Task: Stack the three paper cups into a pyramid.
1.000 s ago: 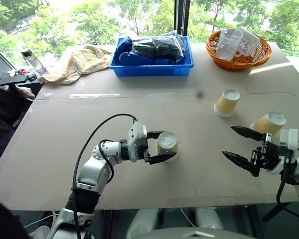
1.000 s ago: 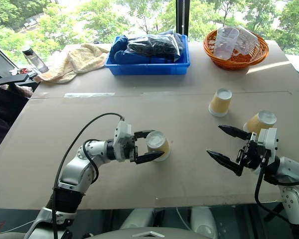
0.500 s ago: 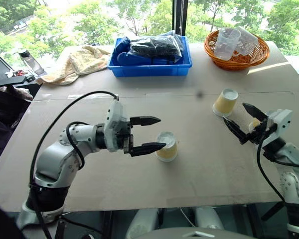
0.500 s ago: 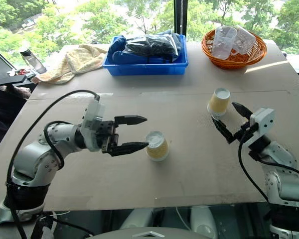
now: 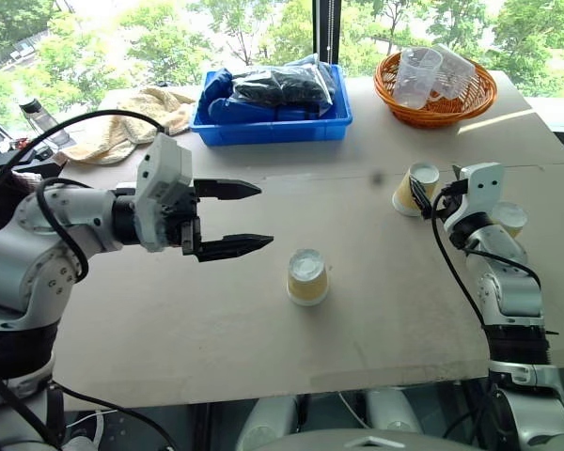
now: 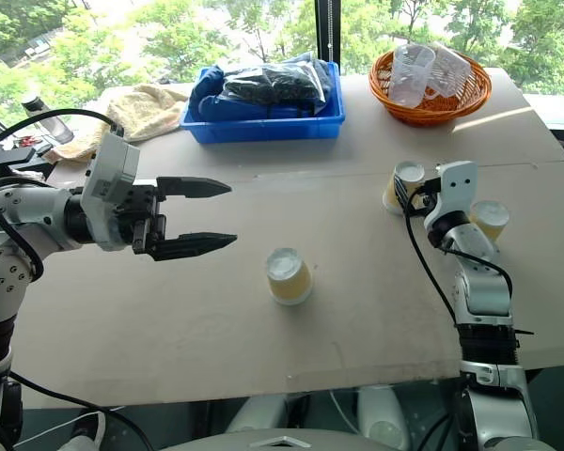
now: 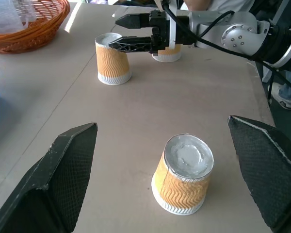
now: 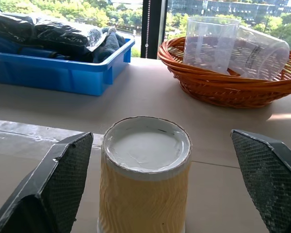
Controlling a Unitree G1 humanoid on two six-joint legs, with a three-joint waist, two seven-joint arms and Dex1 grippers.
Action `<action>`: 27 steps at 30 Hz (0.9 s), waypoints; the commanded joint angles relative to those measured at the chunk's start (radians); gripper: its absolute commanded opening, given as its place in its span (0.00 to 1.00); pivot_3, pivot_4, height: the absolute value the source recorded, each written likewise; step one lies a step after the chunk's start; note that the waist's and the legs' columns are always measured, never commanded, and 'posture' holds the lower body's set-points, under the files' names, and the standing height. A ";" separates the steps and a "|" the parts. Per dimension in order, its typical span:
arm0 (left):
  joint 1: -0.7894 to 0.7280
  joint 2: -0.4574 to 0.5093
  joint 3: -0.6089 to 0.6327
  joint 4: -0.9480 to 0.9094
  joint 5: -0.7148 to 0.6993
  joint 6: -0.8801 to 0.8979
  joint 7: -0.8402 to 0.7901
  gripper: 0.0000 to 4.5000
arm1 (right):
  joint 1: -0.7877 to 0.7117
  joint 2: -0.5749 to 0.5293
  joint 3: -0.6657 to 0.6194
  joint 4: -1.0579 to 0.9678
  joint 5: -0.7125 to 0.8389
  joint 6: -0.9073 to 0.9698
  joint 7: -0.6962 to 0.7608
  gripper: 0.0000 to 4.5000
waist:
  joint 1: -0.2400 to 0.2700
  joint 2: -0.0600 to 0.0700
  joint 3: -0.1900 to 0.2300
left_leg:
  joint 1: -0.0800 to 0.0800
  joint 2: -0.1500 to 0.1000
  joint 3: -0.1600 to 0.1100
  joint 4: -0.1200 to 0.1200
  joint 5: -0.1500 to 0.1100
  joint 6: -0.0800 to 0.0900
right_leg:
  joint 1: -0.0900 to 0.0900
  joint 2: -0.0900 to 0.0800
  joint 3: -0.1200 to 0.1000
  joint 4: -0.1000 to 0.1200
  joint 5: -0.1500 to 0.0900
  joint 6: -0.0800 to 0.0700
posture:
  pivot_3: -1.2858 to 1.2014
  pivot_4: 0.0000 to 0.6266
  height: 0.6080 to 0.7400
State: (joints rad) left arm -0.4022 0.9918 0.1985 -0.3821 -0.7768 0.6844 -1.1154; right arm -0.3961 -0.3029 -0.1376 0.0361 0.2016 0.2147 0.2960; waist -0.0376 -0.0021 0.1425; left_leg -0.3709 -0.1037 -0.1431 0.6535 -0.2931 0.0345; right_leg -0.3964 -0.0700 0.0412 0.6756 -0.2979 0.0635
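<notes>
I am looking down on a tan table (image 5: 263, 357). My landmark is the blue bin (image 5: 274, 105) at the far middle of it, filled with dark bagged items. Beside the bin, toward my left, lies a crumpled beige towel (image 5: 122, 122), and past that a bottle (image 5: 33, 115) at the table's corner. Beside the bin toward my right sits an orange wicker basket (image 5: 436, 92) holding clear plastic cups (image 5: 423, 73). Nothing stands between my grippers and the paper cups.

My left arm is raised above the table, on the near left of the bin, with the left gripper (image 5: 233, 218) pointing sideways toward my right. Its two black fingers are spread wide and hold nothing. My right arm reaches forward, nearer me than the basket, with the right gripper (image 8: 150, 194) about level and its fingers also spread wide, empty.

All three paper cups stand upside down, white bases up, none stacked. The middle cup (image 5: 307, 277) stands alone well nearer me than the bin, beyond and below the left fingertips, apart from them. The far cup (image 8: 144, 174) sits between the open right fingers, not gripped. The third cup (image 5: 510, 218) stands just beside the right arm, on its outer side.
</notes>
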 commanded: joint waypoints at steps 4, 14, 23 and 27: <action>-0.020 -0.027 0.059 -0.031 -0.046 0.022 0.080 0.98 | -0.063 0.006 0.004 0.062 -0.012 -0.012 -0.008 1.00 | -0.006 0.000 0.000 | 0.000 0.000 0.001 0.001 0.000 0.000 | -0.001 0.000 0.000 0.002 0.000 0.000 | 0.52 0.24 1.00; -0.009 -0.056 0.121 -0.040 -0.179 0.123 0.171 0.98 | -0.120 0.011 0.016 0.143 -0.018 -0.051 0.026 1.00 | -0.007 0.000 0.000 | 0.000 0.000 0.002 0.001 0.000 -0.001 | -0.002 0.000 0.001 0.003 0.000 0.000 | 0.52 0.24 1.00; 0.017 -0.051 0.132 -0.039 -0.159 0.095 0.167 1.00 | -0.143 0.022 0.019 0.193 -0.011 -0.058 0.052 0.72 | -0.007 0.000 0.000 | 0.000 0.000 0.002 0.001 0.001 -0.001 | -0.002 0.000 0.001 0.003 0.000 0.000 | 0.52 0.24 1.00; 0.028 -0.046 0.137 -0.037 -0.149 0.084 0.159 1.00 | -0.156 0.028 0.011 0.212 -0.011 -0.085 0.058 0.49 | -0.009 0.000 0.000 | 0.000 0.000 0.002 0.001 0.001 -0.001 | -0.002 0.000 0.001 0.003 0.000 0.000 | 0.52 0.24 1.00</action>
State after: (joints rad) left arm -0.3773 0.9292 0.3002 -0.3935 -0.9259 0.7887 -0.9508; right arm -0.5265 -0.2719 -0.1172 0.2616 0.1797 0.1665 0.3439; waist -0.0461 -0.0020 0.1425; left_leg -0.3710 -0.1037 -0.1413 0.6548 -0.2926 0.0337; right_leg -0.3984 -0.0700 0.0422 0.6787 -0.2978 0.0634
